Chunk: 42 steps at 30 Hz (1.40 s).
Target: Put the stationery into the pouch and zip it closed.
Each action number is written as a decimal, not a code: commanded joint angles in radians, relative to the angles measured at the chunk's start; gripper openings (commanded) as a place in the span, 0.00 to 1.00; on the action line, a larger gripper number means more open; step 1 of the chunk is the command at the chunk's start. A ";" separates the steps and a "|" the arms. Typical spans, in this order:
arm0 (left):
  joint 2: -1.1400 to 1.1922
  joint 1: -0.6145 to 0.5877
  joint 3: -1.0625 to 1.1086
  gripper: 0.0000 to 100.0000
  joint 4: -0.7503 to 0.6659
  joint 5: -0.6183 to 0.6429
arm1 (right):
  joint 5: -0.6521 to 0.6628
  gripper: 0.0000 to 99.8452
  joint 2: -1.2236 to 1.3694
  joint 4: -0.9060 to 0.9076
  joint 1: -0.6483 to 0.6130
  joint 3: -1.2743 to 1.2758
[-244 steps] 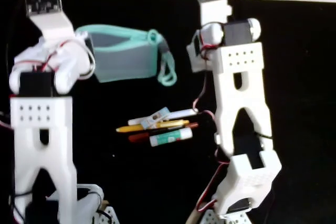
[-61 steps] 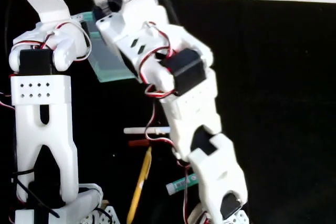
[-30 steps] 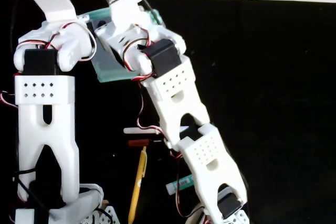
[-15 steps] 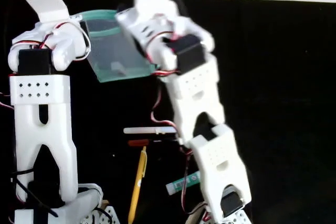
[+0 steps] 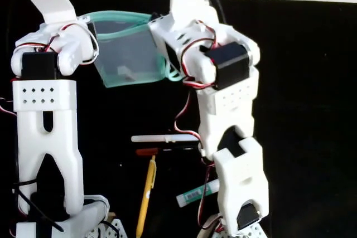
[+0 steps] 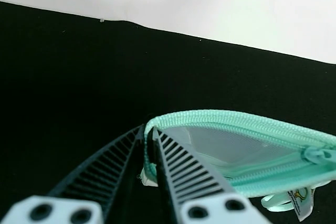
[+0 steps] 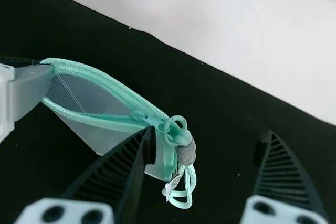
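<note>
My left fingers (image 6: 150, 136) are pinched shut on one end of the pouch (image 6: 236, 148), right at the rim of its mouth. My right fingers (image 7: 210, 134) are spread wide and hold nothing. The other end of the pouch sits just beside one of them, and I cannot tell whether it touches.

My right wrist view shows the zip pull (image 7: 173, 124) at that end, with a loop (image 7: 181, 184) hanging under it. It also shows that the mouth gapes between its two zip edges.

The high view shows what neither wrist view does: the pouch stretched between my two arms at the far side of the black tabletop (image 5: 307, 110), and the stationery lying nearer, well apart from it. I count one pouch and four loose things: a white pen (image 5: 162, 137), a red pen (image 5: 148, 151) just beside it, a yellow pen (image 5: 146, 193), and a glue stick (image 5: 191, 194) partly behind my right arm. One small pale thing (image 5: 125, 72) shows through the pouch wall; I cannot tell what it is.
</note>
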 commanded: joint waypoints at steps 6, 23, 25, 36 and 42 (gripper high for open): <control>0.021 -0.001 -0.002 0.01 0.006 0.005 | 0.018 0.30 -0.154 0.013 -0.085 0.320; 0.021 0.001 -0.001 0.01 0.006 0.005 | 0.020 0.30 -0.526 0.012 -0.163 1.171; 0.021 0.001 -0.001 0.01 0.006 0.005 | -0.040 0.30 -0.529 0.012 -0.180 1.256; 0.021 0.001 -0.001 0.01 0.006 0.005 | -0.353 0.30 -0.524 -0.110 -0.242 1.546; 0.021 0.001 -0.001 0.01 0.006 0.005 | -0.522 0.30 -0.522 -0.200 -0.334 1.641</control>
